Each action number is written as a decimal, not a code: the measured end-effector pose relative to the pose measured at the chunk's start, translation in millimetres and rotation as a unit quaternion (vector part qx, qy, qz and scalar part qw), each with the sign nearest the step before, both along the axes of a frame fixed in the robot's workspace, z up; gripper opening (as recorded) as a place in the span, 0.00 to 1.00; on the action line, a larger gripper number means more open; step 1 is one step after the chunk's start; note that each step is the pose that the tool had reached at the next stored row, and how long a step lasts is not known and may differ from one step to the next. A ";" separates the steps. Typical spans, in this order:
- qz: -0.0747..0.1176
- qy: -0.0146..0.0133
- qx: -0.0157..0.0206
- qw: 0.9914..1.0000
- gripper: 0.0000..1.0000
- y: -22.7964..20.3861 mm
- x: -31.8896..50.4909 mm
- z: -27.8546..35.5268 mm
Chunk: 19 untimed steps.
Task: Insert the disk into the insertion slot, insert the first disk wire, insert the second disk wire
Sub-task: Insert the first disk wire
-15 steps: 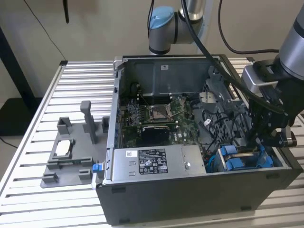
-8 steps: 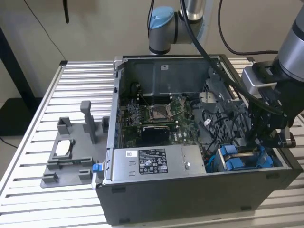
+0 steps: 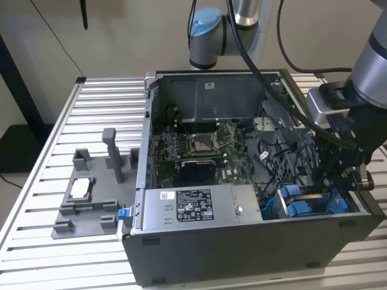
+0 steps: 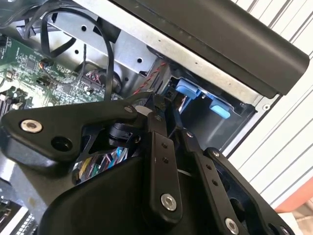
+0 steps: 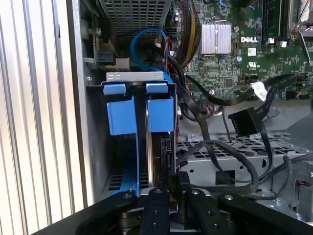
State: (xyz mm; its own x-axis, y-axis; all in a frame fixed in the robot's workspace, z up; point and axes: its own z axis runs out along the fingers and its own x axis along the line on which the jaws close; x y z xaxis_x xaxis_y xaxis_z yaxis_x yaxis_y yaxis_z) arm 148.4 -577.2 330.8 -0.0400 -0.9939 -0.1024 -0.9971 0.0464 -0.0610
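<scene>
The disk (image 5: 149, 147) stands edge-on inside the insertion slot (image 5: 134, 77) of the grey drive cage, between two blue plastic tabs (image 5: 160, 113). In the exterior view the cage's blue trim (image 3: 300, 202) sits in the case's corner on the exterior view's right. My gripper (image 5: 172, 182) reaches down into that corner (image 3: 329, 181), its black fingers (image 4: 155, 161) drawn close together on a small black wire connector at the disk's rear edge. Another black flat connector (image 5: 242, 121) hangs loose on its cable beside the cage.
The open computer case (image 3: 199, 241) lies on a slatted metal table (image 3: 91, 96). A motherboard (image 3: 202, 145), a grey labelled power-supply box (image 3: 193, 208) and several loose black cables (image 5: 210, 147) surround the cage. A grey fixture (image 3: 91, 193) stands at the exterior view's left.
</scene>
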 end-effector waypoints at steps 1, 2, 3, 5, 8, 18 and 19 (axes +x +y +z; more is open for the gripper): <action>0.000 0.000 0.000 1.000 0.20 -0.1 0.0 0.1; 0.000 0.001 0.000 1.000 0.20 -0.3 -0.1 0.5; 0.000 0.001 -0.001 1.000 0.27 -0.4 -0.1 2.0; 0.000 0.001 0.000 1.000 0.27 -0.5 0.0 6.5; 0.000 0.001 0.001 1.000 0.27 -0.5 -0.3 17.7; 0.000 0.001 0.002 1.000 0.27 0.2 -6.8 50.8; 0.000 0.001 0.002 1.000 0.27 0.9 -8.2 51.9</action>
State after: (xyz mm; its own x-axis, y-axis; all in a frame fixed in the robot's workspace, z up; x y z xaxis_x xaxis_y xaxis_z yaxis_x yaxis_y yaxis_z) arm 140.2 -576.4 382.7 -0.0399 -0.9934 -0.1071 -0.9972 0.0465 -0.0593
